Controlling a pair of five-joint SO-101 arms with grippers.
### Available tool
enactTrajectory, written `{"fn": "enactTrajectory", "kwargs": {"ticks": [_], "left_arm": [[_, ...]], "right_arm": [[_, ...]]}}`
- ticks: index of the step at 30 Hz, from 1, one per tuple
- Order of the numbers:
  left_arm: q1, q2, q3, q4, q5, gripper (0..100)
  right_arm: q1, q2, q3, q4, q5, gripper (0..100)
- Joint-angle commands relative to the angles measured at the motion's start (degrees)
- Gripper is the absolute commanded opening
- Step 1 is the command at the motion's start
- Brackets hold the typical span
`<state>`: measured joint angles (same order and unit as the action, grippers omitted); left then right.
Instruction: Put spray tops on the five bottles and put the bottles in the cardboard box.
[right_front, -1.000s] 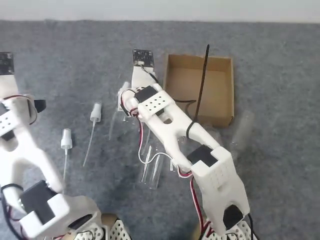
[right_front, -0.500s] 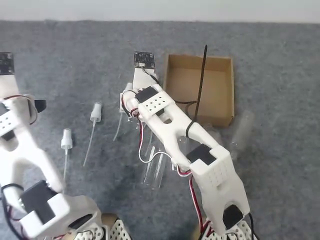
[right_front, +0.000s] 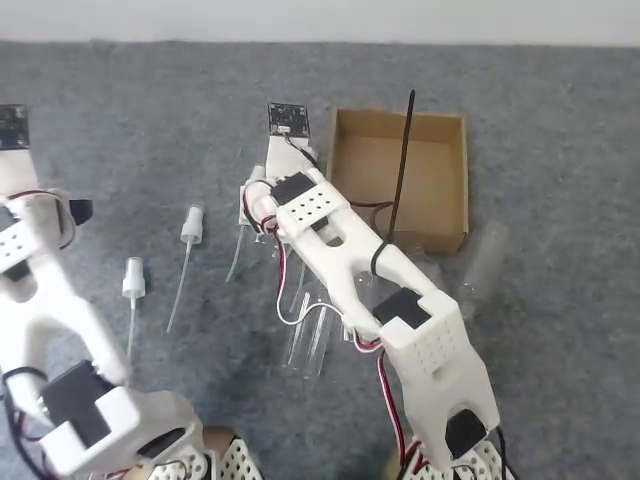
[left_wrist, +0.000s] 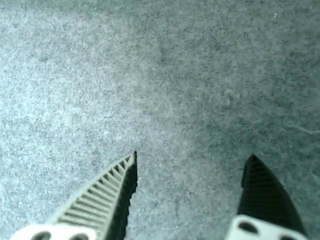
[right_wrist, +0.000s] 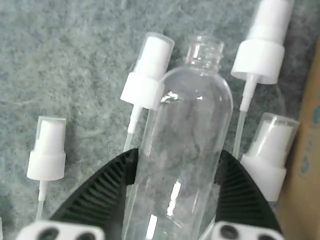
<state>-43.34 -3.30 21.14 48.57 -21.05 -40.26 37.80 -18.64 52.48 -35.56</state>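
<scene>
A clear bottle (right_wrist: 185, 145) without a top is clamped in the right jaws, near the middle of the worktop (left_wrist: 200, 75), beside the cardboard box (right_front: 430, 175) toward the far edge. Spray tops (right_wrist: 147, 75) lie around it. The left jaws stand wide apart, holding nothing.

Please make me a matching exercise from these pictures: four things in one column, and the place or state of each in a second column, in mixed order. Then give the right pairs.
Things
1. clear bottle
2. left gripper
3. cardboard box
4. white spray top

Places and states
A. lies loose on the carpet
B. open above bare carpet
C. brown, open at the top
D. clamped in the right gripper, no top on it

Pairs: 1-D, 2-B, 3-C, 4-A
</scene>
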Motion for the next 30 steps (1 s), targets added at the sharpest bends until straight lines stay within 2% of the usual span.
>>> {"fn": "enactTrajectory", "kwargs": {"ticks": [1, 9, 11, 15, 20, 25, 30], "left_arm": [[-0.35, -1.14, -0.4, -1.05, -0.44, 31], [-0.35, -1.14, -0.4, -1.05, -0.44, 31], [-0.35, -1.14, -0.4, -1.05, -0.44, 31], [-0.35, -1.14, -0.4, -1.05, -0.44, 31], [-0.18, -1.14, -0.4, -0.97, -0.18, 31], [0.44, -1.23, -0.75, 2.2, -0.09, 31], [0.88, -1.23, -0.75, 5.1, -0.26, 31]], "right_arm": [[-0.84, 0.84, -0.26, 2.86, 1.05, 21.9], [-2.24, 1.1, -0.26, 4.26, 1.05, 24.7], [-2.24, 0.84, -0.26, 4.26, 1.23, 20.6], [-1.98, -0.22, -1.76, 4.26, 3.69, 0.9], [-2.33, -5.93, -5.1, 8.48, 8.09, 0.9], [-2.33, -16.48, -7.82, 15.43, 15.82, 0.6], [-3.38, -27.82, -7.82, 28.09, 29.98, 0.6]]}}
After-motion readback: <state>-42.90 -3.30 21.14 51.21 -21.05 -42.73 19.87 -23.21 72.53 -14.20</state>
